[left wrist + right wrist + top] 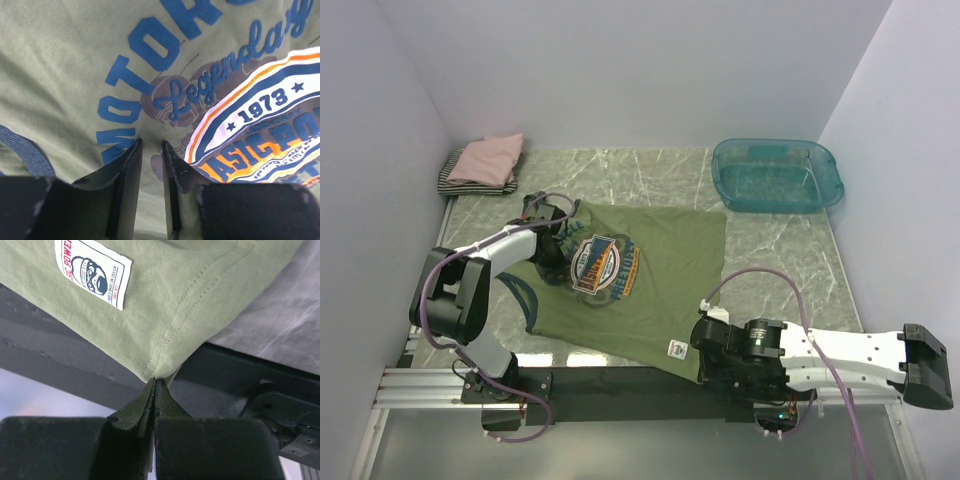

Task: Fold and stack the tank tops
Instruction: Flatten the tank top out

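Note:
The olive-green tank top [650, 290] lies spread flat mid-table, its round blue-orange chest print [603, 265] facing up. My left gripper [555, 268] stands tips-down on the shirt just left of the print. In the left wrist view [150, 142] its jaws are a narrow gap apart, with green cloth showing between them. My right gripper [704, 350] is at the shirt's near right hem corner. In the right wrist view [155, 380] it is shut on that corner, beside the white label [95, 272]. A folded pink top [490, 158] lies on a striped one [453, 177] at the back left.
A see-through teal plastic tub [777, 175] stands at the back right. White walls close in the left, back and right sides. The held corner hangs past the marble tabletop [280, 325] over the black front rail [60, 355].

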